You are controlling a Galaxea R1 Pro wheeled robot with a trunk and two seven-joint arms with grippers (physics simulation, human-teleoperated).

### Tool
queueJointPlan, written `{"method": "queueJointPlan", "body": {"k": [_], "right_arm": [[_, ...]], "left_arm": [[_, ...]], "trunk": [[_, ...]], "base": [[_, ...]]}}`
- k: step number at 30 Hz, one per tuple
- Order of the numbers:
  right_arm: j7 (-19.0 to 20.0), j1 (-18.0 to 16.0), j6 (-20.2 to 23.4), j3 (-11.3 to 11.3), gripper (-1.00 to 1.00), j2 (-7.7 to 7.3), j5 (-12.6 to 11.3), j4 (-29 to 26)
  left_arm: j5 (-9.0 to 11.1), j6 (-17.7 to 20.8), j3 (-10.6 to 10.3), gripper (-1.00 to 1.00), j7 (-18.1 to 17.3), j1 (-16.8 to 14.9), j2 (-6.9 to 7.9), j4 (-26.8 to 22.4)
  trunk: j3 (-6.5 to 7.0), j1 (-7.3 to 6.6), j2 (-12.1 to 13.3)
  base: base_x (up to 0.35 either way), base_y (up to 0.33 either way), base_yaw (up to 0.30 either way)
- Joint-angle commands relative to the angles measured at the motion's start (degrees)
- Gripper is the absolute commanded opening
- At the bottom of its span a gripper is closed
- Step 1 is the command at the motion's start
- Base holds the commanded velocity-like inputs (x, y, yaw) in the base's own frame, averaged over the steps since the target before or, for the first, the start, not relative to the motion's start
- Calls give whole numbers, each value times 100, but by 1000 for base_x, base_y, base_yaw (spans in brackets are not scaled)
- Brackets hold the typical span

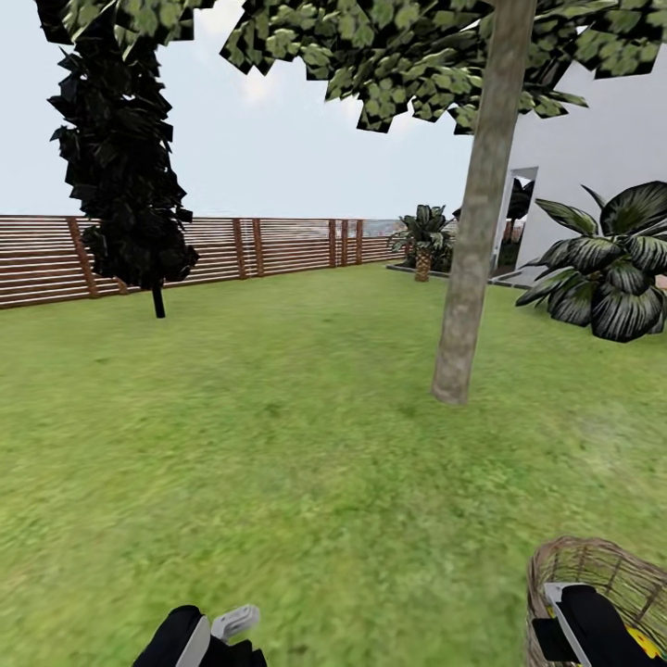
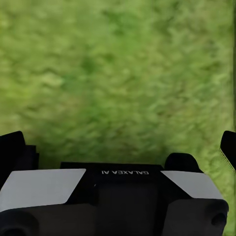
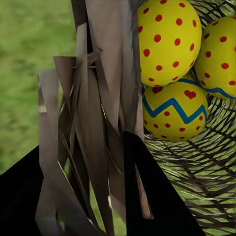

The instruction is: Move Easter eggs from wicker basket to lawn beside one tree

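- The wicker basket [image 1: 602, 584] stands on the lawn [image 1: 278, 445] at the near right, close in front of the robot.
- In the right wrist view all three Easter eggs [image 3: 172, 73] lie together inside the basket, touching one another, yellow with red dots, two of them showing a blue band.
- The right pincer [image 1: 593, 630] hangs at the basket's rim; the right wrist view looks past the woven wall at the eggs. Two dark fingers show there, one each side of the basket's wall, and the pincer holds no egg that can be seen.
- The left pincer [image 1: 236, 622] is low at the near left over bare grass. Its fingers [image 2: 183, 161] stand apart with nothing between them.
- The tree [image 1: 477, 232] with the grey-brown trunk rises farther off, right of centre; no egg lies on the grass at its foot.
- Judged from this, the task is barely begun: no egg is out, so three removals and three placements beside one tree are left.
- That trunk looks the nearest choice.
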Motion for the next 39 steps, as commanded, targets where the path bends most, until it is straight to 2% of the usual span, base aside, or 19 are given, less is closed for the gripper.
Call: {"method": "queueJointPlan", "body": {"k": [1,39], "right_arm": [[32,-5,23,-4,-100,-1,137,-7],[32,-4,23,-4,-100,9,135,19]], "left_arm": [[10,30,31,100,2,-4,-7,-5],[1,30,31,100,2,-1,-7,-5]], "trunk": [[-6,3,-3],[-6,3,-3]], "base": [[347,0,0],[347,0,0]]}}
